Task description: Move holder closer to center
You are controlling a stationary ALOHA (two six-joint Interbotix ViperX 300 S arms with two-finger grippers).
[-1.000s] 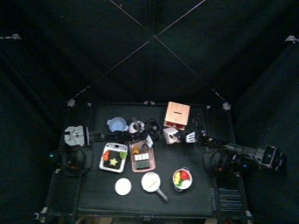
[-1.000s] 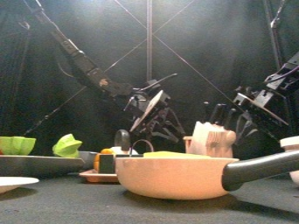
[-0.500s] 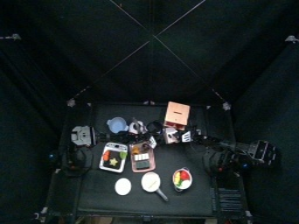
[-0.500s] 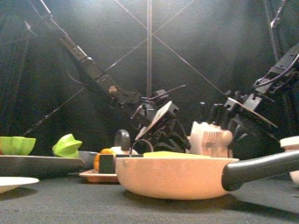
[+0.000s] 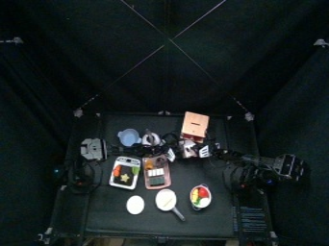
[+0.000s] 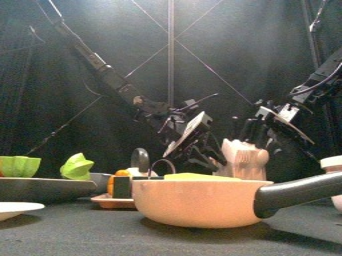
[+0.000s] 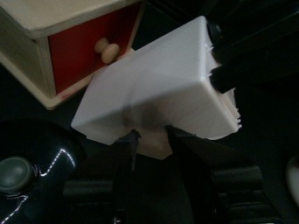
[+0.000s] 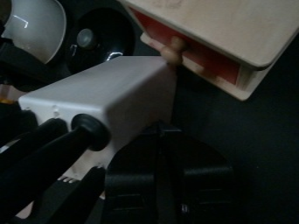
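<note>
The white holder [image 5: 194, 150] stands on the surface [image 5: 110, 209] just past centre toward 2 o'clock, directly at 6 o'clock of the wooden box [image 5: 195, 124]. The left pincer [image 6: 201, 140] is spread wide around the holder, most likely gripping it. The right pincer [image 6: 262, 122] is at the holder's 3 o'clock side, its jaws narrowed, though I cannot tell whether they grip it.

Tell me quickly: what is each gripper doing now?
Left gripper: spread around the white holder, most likely gripping it.
Right gripper: cannot tell if it grips the holder.

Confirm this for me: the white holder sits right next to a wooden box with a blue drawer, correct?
Not quite. The white holder does sit right beside the wooden box, but the drawer is red, not blue, as the left wrist view shows.
</note>
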